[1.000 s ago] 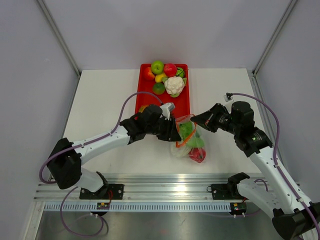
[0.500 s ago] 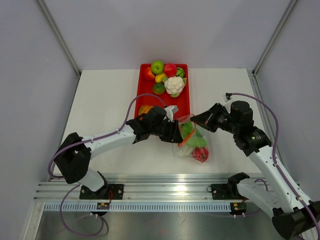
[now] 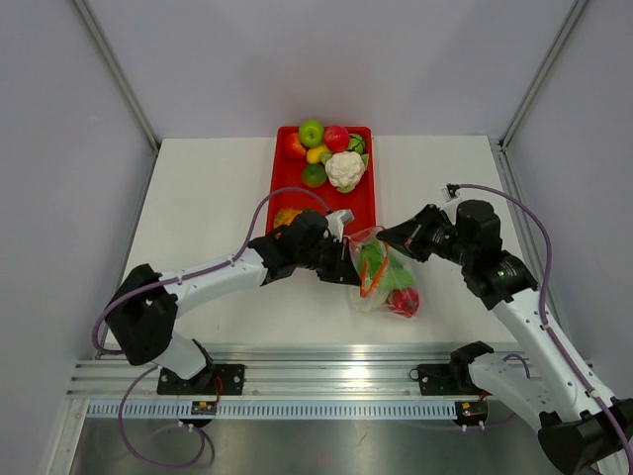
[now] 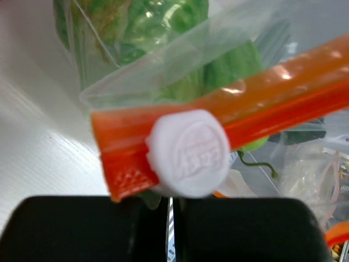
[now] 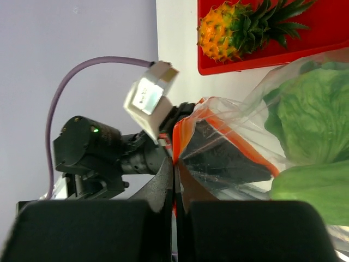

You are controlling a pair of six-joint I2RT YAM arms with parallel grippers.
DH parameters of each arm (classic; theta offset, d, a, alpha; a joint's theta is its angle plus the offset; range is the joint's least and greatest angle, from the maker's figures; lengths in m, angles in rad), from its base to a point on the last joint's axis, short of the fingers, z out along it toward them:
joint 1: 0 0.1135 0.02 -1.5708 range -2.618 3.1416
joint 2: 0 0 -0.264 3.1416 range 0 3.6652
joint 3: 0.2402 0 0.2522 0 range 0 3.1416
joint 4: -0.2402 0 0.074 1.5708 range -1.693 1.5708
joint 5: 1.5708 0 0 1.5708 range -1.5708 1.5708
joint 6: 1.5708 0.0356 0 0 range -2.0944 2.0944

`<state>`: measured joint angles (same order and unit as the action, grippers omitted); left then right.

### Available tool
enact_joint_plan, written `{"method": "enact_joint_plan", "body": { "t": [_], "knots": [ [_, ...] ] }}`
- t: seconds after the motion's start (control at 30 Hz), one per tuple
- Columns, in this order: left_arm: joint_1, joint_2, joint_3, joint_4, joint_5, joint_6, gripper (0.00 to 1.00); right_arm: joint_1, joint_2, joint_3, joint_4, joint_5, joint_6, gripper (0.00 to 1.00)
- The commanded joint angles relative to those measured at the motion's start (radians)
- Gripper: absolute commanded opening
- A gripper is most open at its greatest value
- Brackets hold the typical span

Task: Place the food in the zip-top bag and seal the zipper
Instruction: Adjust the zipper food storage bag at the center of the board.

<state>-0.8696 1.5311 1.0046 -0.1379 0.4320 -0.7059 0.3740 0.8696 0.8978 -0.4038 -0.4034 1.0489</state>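
Sealing stage, judging by the loaded zip-top bag [image 3: 381,282] held up just in front of the red tray [image 3: 275,183], between the two arms.

On the left: hold the left claw [image 4: 170,203] pinched shut on the zipper [image 4: 283,93] at its end, right by the white slider [image 4: 188,153]. Grip the strip, not the film.

In the middle: mind the lettuce [image 3: 370,259] crowding the mouth and the tomato [image 3: 404,303] lower down. Trap nothing green in the track.

On the right: brace with the right claw [image 5: 174,173], clamped shut on the orange edge at the opposite corner. Pull taut, then run along the strip evenly, without lifting or twisting.
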Motion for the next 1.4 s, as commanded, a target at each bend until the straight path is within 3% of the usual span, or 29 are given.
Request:
{"method": "enact_joint_plan", "body": {
  "t": [0.0,0.23,0.47,0.5,0.63,0.73,0.97,1.37],
  "knots": [
    [-0.003,-0.124,0.023,0.004,-0.009,0.023,0.0,0.009,-0.03,0.046,0.007,0.023,-0.026,0.0],
    [0.006,-0.207,0.051,-0.039,0.037,0.028,0.0,0.011,-0.044,0.081,-0.165,0.132,-0.135,0.0],
    [0.006,-0.197,0.052,-0.075,0.025,0.031,0.0,0.009,-0.029,0.069,-0.138,0.118,-0.135,0.0],
    [0.006,-0.187,0.048,-0.081,0.027,0.026,0.07,0.009,-0.027,0.067,-0.133,0.115,-0.135,0.0],
    [0.006,-0.187,0.002,-0.075,0.008,-0.035,0.51,0.011,-0.024,0.059,-0.122,0.109,-0.13,0.0],
    [0.009,-0.198,-0.029,-0.06,-0.003,-0.066,0.67,0.011,-0.027,0.058,-0.121,0.107,-0.127,0.0],
    [0.026,-0.141,-0.05,-0.002,0.072,-0.115,0.65,0.009,-0.032,0.056,-0.119,0.103,-0.124,0.0],
    [0.026,-0.003,-0.121,0.231,0.181,-0.271,0.54,0.009,-0.032,0.05,-0.109,0.1,-0.119,0.0]
  ]
}}
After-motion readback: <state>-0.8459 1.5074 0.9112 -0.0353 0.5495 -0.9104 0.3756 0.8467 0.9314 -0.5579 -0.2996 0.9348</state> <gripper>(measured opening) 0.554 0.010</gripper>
